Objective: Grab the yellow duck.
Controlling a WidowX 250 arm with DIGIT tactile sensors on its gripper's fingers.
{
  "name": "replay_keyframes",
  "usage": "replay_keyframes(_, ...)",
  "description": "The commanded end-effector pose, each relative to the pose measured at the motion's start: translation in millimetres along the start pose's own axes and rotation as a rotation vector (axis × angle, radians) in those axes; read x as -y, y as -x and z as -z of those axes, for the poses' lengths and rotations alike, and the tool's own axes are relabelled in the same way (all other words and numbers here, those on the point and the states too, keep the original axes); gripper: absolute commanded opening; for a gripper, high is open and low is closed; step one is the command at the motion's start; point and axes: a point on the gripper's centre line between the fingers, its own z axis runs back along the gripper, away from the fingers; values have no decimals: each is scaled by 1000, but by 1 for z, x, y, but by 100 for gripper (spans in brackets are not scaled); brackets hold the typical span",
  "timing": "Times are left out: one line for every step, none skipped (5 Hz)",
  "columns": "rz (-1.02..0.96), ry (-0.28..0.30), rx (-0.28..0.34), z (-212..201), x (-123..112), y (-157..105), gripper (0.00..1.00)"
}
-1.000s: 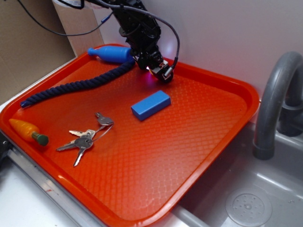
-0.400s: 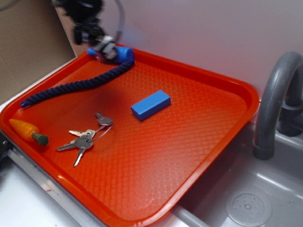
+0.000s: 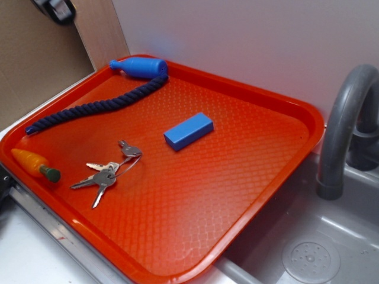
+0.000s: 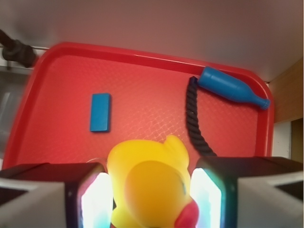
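The yellow duck sits clamped between the two lit fingers of the pincer, high above the red tray, its red beak at the lower right of the wrist view. In the exterior view only a dark piece of the pincer shows at the upper left corner, beyond the tray, and the duck cannot be seen there. A blue block lies near the middle of the tray. A blue bottle rests against the tray's far rim, with a dark braided rope running from it toward the left rim. A bunch of keys lies in front of the block, and an orange toy carrot rests at the tray's left corner. A grey faucet stands just beyond the tray's right edge, over a grey sink.
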Motion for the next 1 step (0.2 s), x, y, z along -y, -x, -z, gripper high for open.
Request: replay_keyframes(-19, 36, 2, -14, 11, -1, 0)
